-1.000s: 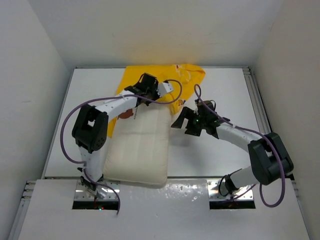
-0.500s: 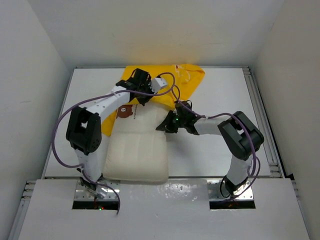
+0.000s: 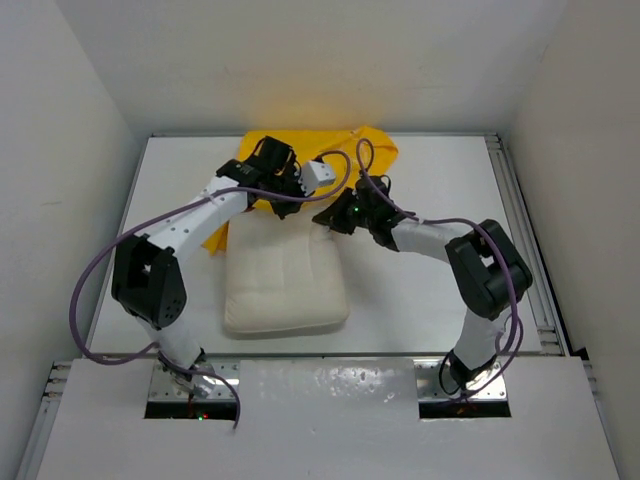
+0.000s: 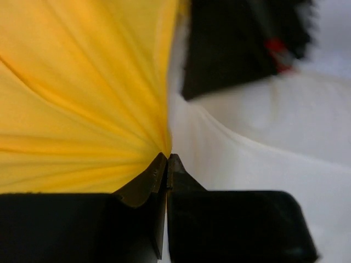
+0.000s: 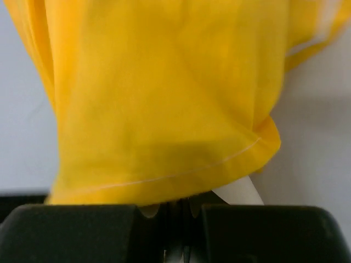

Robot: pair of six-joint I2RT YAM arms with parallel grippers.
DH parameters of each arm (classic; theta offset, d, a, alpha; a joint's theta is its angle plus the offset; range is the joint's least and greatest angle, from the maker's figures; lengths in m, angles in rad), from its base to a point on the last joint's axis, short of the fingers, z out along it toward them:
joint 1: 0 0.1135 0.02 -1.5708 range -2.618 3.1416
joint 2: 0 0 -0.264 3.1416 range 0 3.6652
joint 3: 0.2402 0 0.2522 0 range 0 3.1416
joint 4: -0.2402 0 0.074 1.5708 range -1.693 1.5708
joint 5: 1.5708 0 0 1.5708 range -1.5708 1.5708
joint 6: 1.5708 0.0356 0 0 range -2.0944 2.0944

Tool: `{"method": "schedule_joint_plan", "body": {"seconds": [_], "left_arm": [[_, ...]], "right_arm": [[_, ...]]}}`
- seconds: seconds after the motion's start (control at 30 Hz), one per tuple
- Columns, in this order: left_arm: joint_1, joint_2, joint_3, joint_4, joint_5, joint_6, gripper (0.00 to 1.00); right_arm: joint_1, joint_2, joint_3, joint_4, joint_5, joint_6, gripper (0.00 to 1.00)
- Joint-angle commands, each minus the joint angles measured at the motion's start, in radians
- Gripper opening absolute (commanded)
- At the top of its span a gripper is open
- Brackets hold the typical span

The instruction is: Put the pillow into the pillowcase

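The cream-white pillow point(image 3: 285, 285) lies mid-table, its far end under the edge of the yellow pillowcase point(image 3: 335, 150), which is bunched at the back. My left gripper point(image 3: 290, 203) is at the middle of the pillow's far edge, shut on the pillowcase; the left wrist view shows yellow fabric point(image 4: 82, 93) gathered into creases at the shut gripper point(image 4: 167, 159), with the pillow point(image 4: 263, 142) to the right. My right gripper point(image 3: 333, 218) is at the far right corner. In its wrist view the pillowcase hem point(image 5: 164, 109) drapes into the shut gripper point(image 5: 184, 205), beside a white pillow corner point(image 5: 238, 193).
White walls enclose the table point(image 3: 430, 300) on three sides. A metal rail point(image 3: 525, 240) runs along the right edge. A purple cable point(image 3: 95, 270) loops off the left arm. The right arm's black fingers point(image 4: 236, 44) show close by in the left wrist view.
The right gripper swung in from the pillow's right side and shut on the pillowcase hem. The right arm moved toward the back, and the pillow slid away from the near edge.
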State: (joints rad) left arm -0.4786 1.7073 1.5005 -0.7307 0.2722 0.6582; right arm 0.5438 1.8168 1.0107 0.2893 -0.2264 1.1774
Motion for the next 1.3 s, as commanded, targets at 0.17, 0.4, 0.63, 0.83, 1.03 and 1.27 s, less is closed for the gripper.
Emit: {"method": "schedule_joint_plan", "body": {"seconds": [0.17, 0.4, 0.63, 0.83, 1.03, 1.27], "left_arm": [[0.037, -0.126, -0.048, -0.188, 0.161, 0.055, 0.00], [0.052, -0.100, -0.114, 0.011, 0.042, -0.031, 0.18], [0.176, -0.101, -0.033, 0.047, -0.105, -0.133, 1.00], [0.411, -0.141, -0.137, 0.082, -0.100, -0.135, 1.00], [0.535, -0.039, -0.267, 0.149, -0.049, -0.120, 0.28], [0.592, 0.006, -0.365, 0.272, 0.101, -0.101, 1.00]], "right_arm": [[-0.156, -0.108, -0.070, 0.370, 0.216, 0.222, 0.00], [-0.136, -0.068, -0.069, 0.375, 0.184, 0.246, 0.00], [-0.162, -0.065, 0.075, -0.129, 0.166, -0.092, 0.73], [-0.165, -0.174, 0.141, -0.542, 0.307, -0.429, 0.99], [-0.003, -0.248, 0.210, -0.631, 0.404, -0.642, 0.18], [0.324, 0.034, 0.590, -0.820, 0.602, -0.682, 0.99]]}}
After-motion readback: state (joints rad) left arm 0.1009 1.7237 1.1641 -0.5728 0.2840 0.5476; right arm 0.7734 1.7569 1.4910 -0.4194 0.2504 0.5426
